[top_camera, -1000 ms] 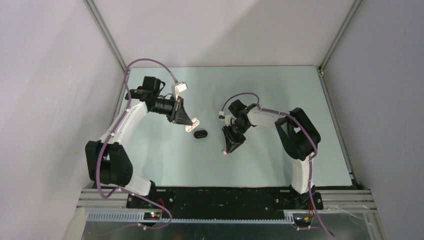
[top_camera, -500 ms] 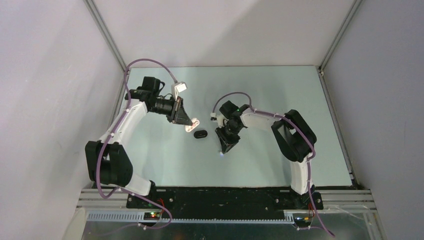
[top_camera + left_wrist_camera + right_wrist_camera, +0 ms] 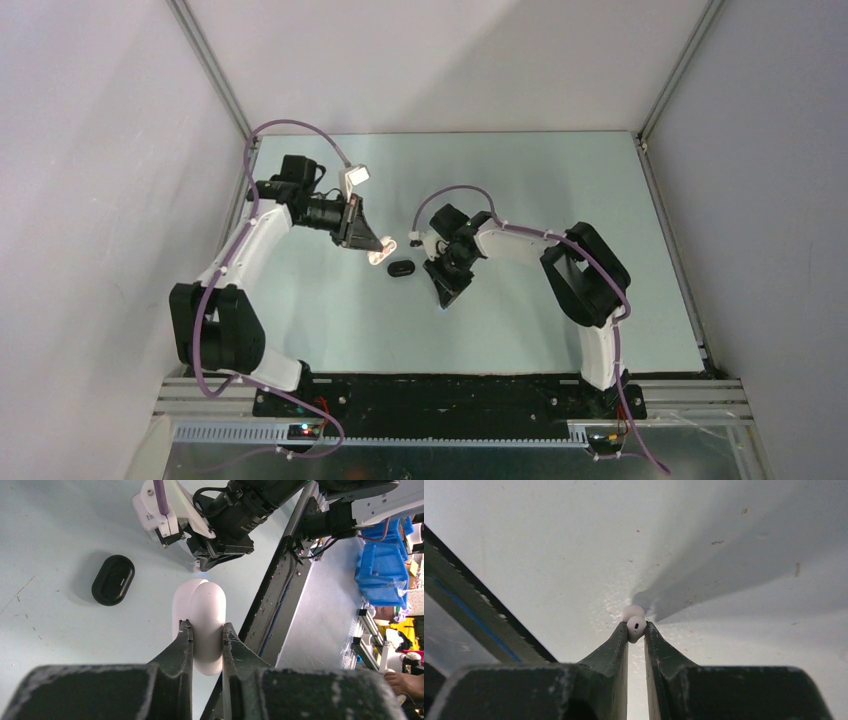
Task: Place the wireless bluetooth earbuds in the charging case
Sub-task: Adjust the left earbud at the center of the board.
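My left gripper (image 3: 205, 631) is shut on a white oval charging case (image 3: 206, 605), held edge-on above the table, both of its halves showing. In the top view this left gripper (image 3: 376, 247) and the white case (image 3: 385, 249) hang left of a black oval case (image 3: 401, 269) lying flat on the table. The black case (image 3: 113, 579) also shows in the left wrist view. My right gripper (image 3: 636, 629) pinches a tiny white earbud (image 3: 636, 624) between its fingertips, close over the table. In the top view the right gripper (image 3: 443, 300) points down, just right of the black case.
The pale blue table (image 3: 520, 180) is walled at the left, back and right. A black metal rail (image 3: 450, 385) with both arm bases runs along the near edge. Blue bins (image 3: 385, 560) stand beyond the table edge.
The right arm has swung left towards the black case, and its jaws have narrowed on the white earbud. The left arm holds still with the white case.
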`<action>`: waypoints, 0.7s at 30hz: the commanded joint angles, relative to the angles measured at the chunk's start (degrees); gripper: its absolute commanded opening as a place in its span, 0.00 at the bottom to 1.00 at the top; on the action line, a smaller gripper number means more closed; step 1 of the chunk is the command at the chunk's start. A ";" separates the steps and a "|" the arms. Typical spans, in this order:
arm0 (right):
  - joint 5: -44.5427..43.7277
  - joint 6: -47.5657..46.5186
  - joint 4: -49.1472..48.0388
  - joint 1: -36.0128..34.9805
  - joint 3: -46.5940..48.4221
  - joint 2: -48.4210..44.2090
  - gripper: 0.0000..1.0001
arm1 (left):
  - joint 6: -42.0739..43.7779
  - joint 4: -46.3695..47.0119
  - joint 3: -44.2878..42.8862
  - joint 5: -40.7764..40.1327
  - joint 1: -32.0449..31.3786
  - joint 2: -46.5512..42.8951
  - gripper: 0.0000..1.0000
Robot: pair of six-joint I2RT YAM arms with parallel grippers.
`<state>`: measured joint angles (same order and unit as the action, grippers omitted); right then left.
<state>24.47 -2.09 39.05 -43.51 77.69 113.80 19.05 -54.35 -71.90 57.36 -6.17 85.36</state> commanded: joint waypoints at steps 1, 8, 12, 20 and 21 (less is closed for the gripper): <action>-1.76 -10.79 2.53 0.66 2.80 -3.79 0.03 | 0.46 0.56 -0.18 1.76 0.71 -2.78 0.00; -1.92 -41.64 32.17 1.41 8.23 -1.56 0.05 | 0.89 0.56 -1.23 1.54 0.68 -2.51 0.00; -5.05 -55.03 46.13 2.54 10.31 2.55 0.05 | 1.11 0.56 -2.02 1.03 0.73 -2.86 0.00; -15.19 -68.62 51.33 4.75 22.04 13.44 0.13 | 1.00 0.56 -1.25 -0.96 0.72 -4.80 0.00; -16.02 -69.88 49.73 5.17 22.96 14.36 0.14 | 1.00 0.56 -1.11 -1.25 0.77 -4.91 0.00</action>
<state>14.31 -62.26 85.21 -39.86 95.15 125.93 19.49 -54.33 -71.92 56.71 -5.82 83.24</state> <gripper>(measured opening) 0.179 0.189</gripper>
